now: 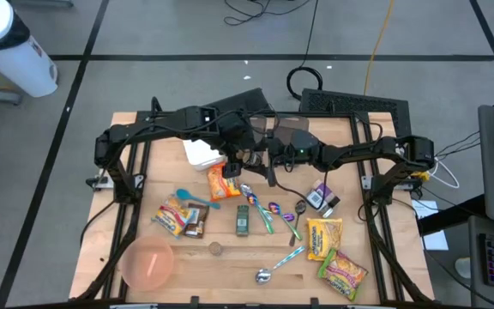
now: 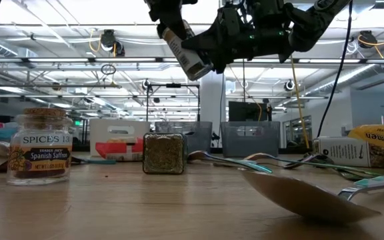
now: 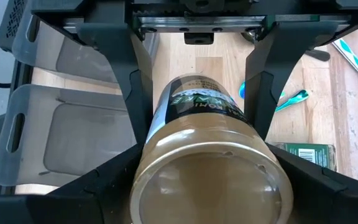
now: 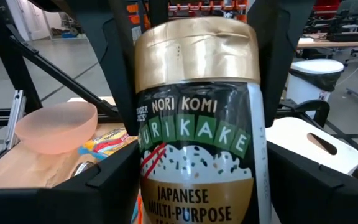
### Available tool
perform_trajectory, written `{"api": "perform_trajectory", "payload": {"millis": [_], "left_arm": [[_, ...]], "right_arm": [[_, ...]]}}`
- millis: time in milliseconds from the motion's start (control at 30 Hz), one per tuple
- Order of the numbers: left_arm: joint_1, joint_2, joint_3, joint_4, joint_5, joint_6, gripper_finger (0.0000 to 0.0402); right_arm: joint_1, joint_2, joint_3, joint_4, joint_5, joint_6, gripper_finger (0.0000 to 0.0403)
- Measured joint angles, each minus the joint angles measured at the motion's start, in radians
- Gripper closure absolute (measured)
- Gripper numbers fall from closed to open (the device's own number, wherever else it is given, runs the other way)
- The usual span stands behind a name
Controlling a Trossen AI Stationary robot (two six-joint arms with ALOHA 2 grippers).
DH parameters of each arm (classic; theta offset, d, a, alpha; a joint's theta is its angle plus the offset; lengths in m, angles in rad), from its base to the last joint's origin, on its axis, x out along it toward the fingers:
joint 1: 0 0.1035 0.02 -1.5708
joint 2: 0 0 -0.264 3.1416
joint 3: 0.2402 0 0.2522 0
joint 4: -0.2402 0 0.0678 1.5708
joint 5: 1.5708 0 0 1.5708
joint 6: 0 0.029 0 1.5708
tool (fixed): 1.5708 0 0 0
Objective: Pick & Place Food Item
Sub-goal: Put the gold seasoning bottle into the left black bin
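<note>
Handover above the worktop (image 1: 144,129) — a furikake jar (image 2: 187,55) hangs in mid-air over the back middle, tilted. The left hand (image 3: 197,155) is opening around its sides, the jar's base towards that wrist. The right hand (image 4: 197,124) also flanks the jar, fingers against it — gold lid (image 4: 194,53) uppermost. Below lie spoons (image 1: 264,275), noodle packets (image 1: 324,236) and a pink bowl (image 1: 148,262).

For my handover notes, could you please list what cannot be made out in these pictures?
Jar label's lowest line: cut by right wrist view's edge.
The spoon: blurred, too near the low camera.
</note>
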Motion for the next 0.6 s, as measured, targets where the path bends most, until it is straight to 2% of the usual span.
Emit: {"api": "perform_trajectory", "payload": {"millis": [133, 367, 600], "left_arm": [[0.0, 0.0, 0.0, 0.01, -0.008, 0.004, 0.0097], [-0.001, 0.0, 0.0, 0.023, -0.1, 0.029, 0.0095], [0.0, -0.024, 0.0, 0.026, -0.123, 0.056, 0.0093]], "right_arm": [[0.0, 0.0, 0.0, 0.0, 0.002, -0.001, 0.0128], [-0.005, 0.0, 0.0, -0.003, 0.02, -0.006, 0.0128], [-0.03, 0.0, 0.002, 0.018, 0.024, -0.006, 0.0128]]}}
